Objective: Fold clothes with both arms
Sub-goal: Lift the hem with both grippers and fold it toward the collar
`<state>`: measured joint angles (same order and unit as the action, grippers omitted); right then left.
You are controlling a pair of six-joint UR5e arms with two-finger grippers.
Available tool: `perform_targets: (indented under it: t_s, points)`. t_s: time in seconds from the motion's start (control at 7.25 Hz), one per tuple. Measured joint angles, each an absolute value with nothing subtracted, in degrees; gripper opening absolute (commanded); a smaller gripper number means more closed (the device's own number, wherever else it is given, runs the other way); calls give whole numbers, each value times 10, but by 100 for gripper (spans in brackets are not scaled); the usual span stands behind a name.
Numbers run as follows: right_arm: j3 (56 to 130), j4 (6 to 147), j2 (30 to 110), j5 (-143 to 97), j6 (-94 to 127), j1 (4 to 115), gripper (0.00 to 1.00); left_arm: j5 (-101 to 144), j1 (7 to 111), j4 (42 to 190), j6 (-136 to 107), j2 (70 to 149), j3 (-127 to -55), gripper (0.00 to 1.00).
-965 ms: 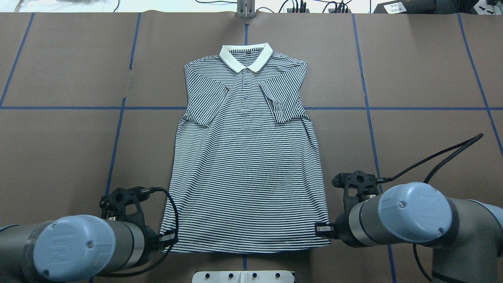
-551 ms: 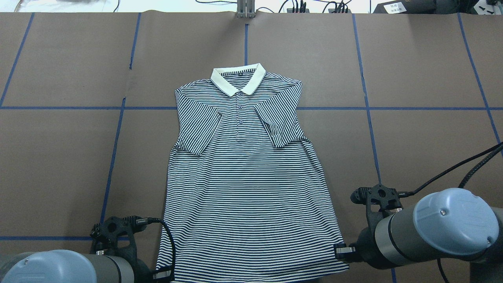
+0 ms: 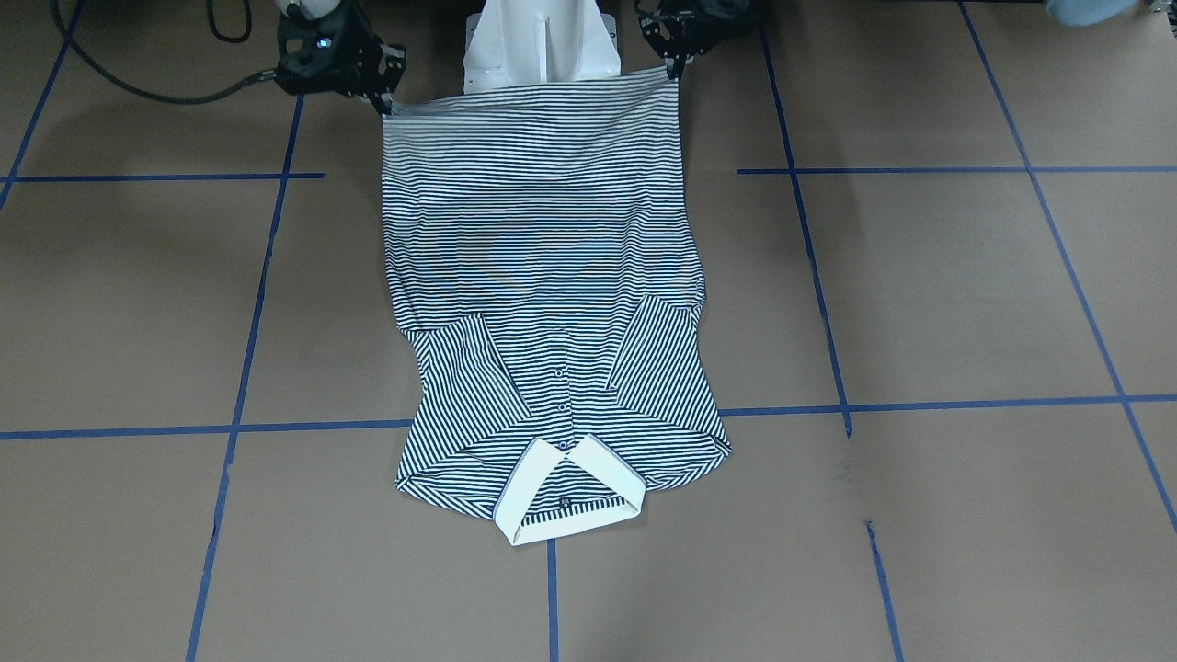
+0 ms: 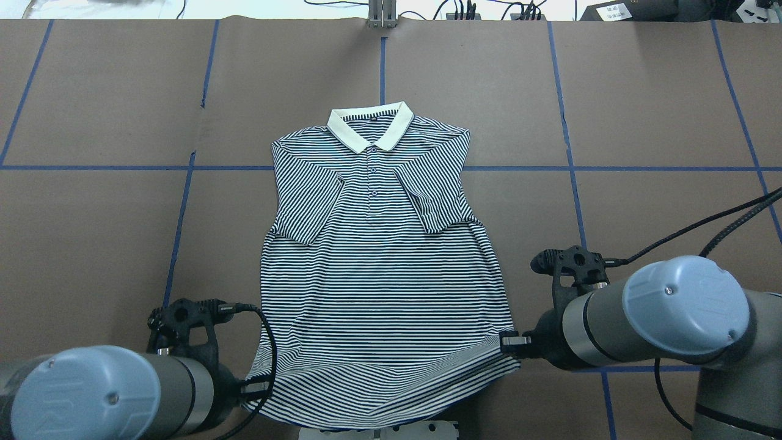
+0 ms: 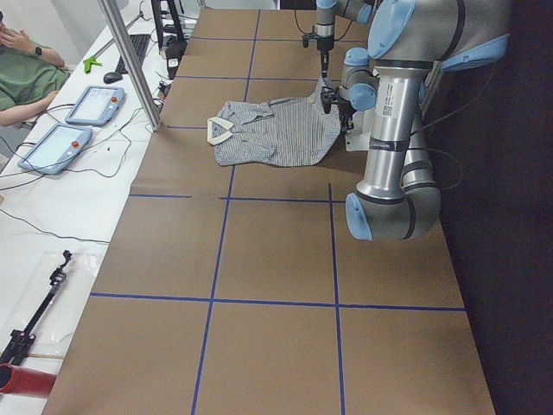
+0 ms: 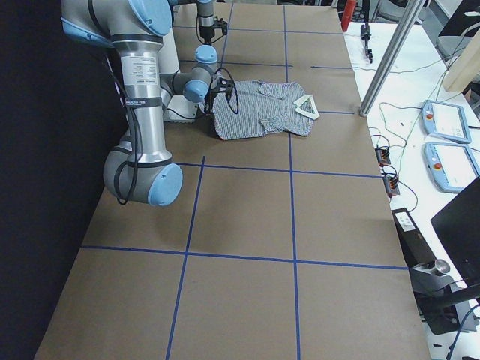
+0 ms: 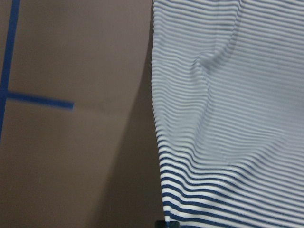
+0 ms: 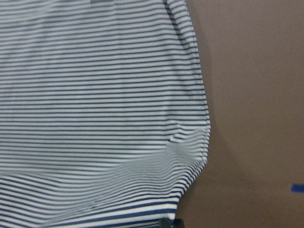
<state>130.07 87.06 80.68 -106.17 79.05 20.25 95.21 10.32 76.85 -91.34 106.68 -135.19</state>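
Brown table (image 4: 641,110); left tool (image 4: 259,386) and right tool (image 4: 510,339) clamped on polo shirt (image 4: 379,275) hem

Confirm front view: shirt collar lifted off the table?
No, the collar lies flat on the table; only the hem of the polo shirt, pinched by the left gripper and right gripper, is raised.

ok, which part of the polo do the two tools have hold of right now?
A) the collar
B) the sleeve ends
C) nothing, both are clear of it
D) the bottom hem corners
D: the left tool and the right tool each pinch a bottom hem corner of the polo, with the hem stretched between them; the collar lies untouched at the far end.
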Motion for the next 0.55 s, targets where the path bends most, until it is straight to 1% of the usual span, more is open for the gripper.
perform_targets:
  t_s: [0.28,0.55]
  points:
    - [1247,866,764,-1009,692,260,0,953,182,789,-847,1088,-1307,0]
    - [1179,828,727,-990,630,322,0,955,244,829,-807,1101,-1258,0]
